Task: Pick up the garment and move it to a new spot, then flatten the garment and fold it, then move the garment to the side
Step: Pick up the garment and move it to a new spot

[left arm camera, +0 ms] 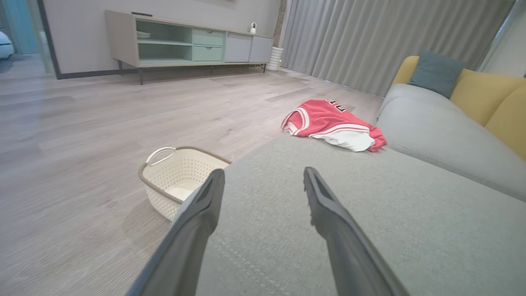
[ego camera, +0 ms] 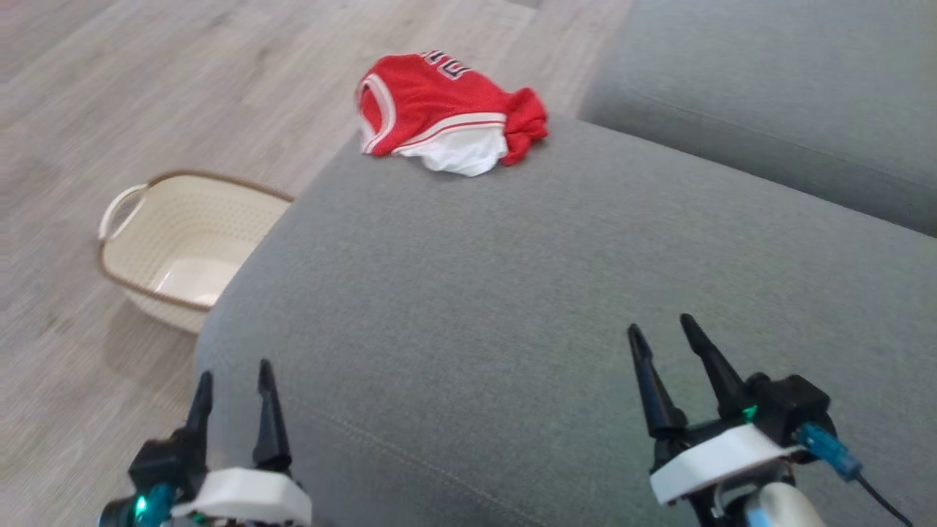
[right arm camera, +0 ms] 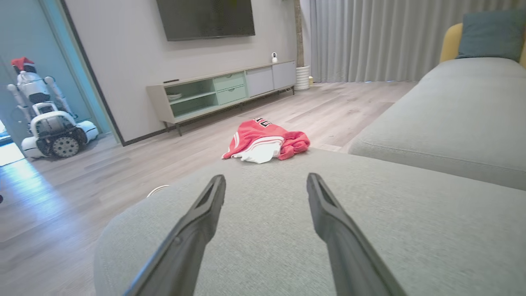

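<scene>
Red mesh with white trim: the garment [ego camera: 446, 113] lies crumpled at the far edge of the grey sofa seat [ego camera: 549, 278], with a white part showing under its striped hem and some dark lettering on top. We see our left gripper [ego camera: 235, 369] over the near left corner of the seat, its two dark fingers parted with nothing between them. Our right gripper [ego camera: 660, 323] hangs over the near right part of the seat, its fingers likewise spread and empty. Both are well apart from the garment, which no finger touches. Off the seat's left side, on the pale wood floor [ego camera: 146, 88], stands a cream basket [ego camera: 205, 219] with a brown rim, just beside the seat's edge. Along the seat's right side runs a second grey cushion [ego camera: 768, 95].
</scene>
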You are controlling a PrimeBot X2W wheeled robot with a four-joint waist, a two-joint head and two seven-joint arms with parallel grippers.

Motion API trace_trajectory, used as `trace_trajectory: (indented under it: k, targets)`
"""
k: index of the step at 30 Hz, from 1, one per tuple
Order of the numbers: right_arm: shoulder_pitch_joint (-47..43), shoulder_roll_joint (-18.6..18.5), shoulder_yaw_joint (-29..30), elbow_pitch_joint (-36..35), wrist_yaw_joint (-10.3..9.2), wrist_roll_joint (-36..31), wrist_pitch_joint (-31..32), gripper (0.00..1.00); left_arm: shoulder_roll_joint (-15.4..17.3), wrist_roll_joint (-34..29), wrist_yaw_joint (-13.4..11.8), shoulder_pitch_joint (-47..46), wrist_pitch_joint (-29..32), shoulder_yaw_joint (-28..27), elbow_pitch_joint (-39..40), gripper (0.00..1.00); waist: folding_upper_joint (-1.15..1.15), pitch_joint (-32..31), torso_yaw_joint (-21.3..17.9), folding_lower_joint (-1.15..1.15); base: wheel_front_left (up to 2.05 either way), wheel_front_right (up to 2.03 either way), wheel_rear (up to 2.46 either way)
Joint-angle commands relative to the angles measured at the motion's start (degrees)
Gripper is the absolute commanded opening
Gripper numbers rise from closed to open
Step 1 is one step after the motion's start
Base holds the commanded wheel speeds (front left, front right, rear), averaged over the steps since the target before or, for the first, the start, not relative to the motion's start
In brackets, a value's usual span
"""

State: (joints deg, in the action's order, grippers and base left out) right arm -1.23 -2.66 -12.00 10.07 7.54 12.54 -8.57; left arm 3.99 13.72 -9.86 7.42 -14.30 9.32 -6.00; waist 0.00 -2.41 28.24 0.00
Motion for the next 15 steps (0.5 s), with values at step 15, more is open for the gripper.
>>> trace_trajectory:
  k: [15]
  targets:
    - [3.91,-0.21,-1.22,-0.07,-0.05,-0.29,-0.74,1.0,0.46,0.04,0.09,-1.1,-0.7,-3.56,2.44,1.0,0.0,1.64,1.44,0.0,0.0,0.0,0.0]
